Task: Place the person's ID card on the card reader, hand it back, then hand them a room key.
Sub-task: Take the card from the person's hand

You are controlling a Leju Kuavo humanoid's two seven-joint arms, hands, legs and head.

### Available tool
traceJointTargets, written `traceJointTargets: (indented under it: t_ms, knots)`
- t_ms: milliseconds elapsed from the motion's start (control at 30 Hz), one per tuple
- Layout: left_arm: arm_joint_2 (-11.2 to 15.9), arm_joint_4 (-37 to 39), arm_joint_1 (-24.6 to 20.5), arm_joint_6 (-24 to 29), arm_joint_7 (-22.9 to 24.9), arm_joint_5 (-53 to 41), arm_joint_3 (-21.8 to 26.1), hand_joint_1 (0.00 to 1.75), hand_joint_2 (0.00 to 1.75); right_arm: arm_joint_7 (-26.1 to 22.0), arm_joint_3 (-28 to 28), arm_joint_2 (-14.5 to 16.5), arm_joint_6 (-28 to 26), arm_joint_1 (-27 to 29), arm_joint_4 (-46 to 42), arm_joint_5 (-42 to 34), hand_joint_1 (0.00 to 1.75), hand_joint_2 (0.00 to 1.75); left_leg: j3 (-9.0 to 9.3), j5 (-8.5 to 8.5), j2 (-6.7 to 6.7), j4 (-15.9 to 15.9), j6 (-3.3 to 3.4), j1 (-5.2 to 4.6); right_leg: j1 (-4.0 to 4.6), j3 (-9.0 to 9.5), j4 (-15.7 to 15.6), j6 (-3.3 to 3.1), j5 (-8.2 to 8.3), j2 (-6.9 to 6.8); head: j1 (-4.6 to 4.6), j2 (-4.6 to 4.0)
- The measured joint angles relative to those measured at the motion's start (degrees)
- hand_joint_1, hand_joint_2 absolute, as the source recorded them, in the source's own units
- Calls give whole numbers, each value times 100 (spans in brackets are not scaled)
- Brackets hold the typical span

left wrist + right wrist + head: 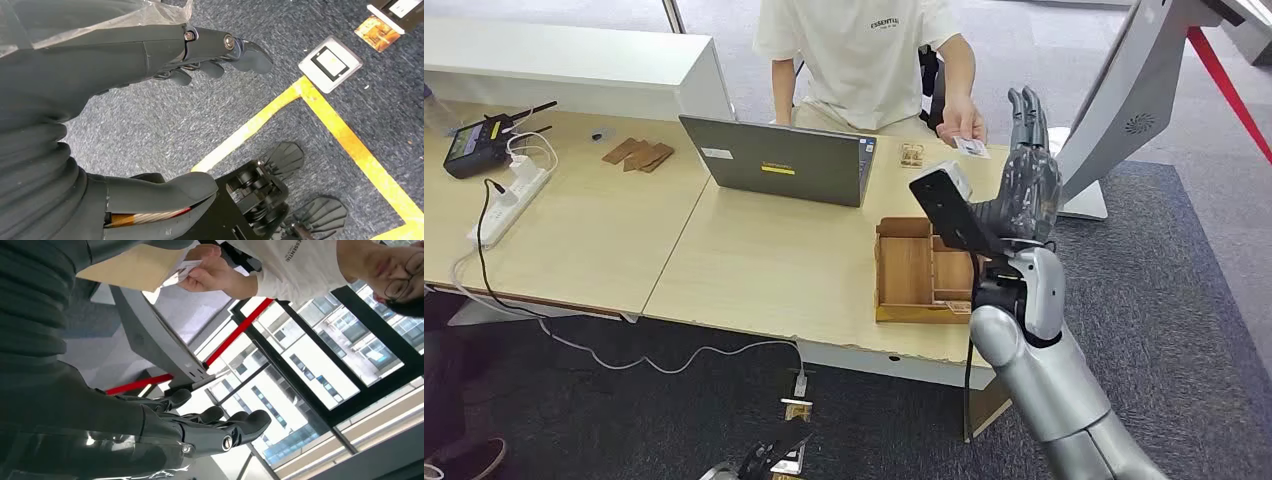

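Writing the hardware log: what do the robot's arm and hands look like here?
Right arm: glossy silver shell, rounded segments, a black cable along it, a black camera block at the wrist. Right hand: dark grey, many-fingered, metal pins at the finger joints. Left hand: same grey, ribbed cover, thick thumb.

Open air between you and the card.
Your right hand (pixel 1031 180) has free space up to the person's hand (pixel 961 121); laptop (pixel 780 160) and wooden tray (pixel 917 270) sit lower left.
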Motion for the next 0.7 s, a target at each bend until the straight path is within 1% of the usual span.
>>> traceJointTargets:
  t_ms: [67,200,300,500,700]
  knots:
    - [-2,0,-9,-7,1,-5,-13,0,175,61,115,1,85,-192,242,71,0,175,-1,0,-1,0,0,0,0,0,0,0,0,-1,-1,0]
    - [-9,0,-47,-16,3,-15,-95,0,175,242,522,13,303,-775,1191,203,0,175,-4,0,-2,1,0,1,1,-3,-1,0,0,-1,-2,0]
    - [-10,0,-64,-16,11,-13,-141,0,175,335,714,24,377,-1001,1798,156,0,175,-7,-1,-2,2,0,0,1,-6,-2,1,0,-1,-1,0]
    - [-10,0,-67,-16,21,17,-213,0,175,410,913,46,349,-1205,2675,-146,0,175,-10,-1,1,3,1,-1,0,-13,-4,1,0,-1,-2,0]
    - [-10,0,-66,-7,65,76,-259,0,175,398,974,55,197,-1261,3166,-405,0,175,-10,-1,2,3,1,0,0,-14,-3,1,0,0,-1,0]
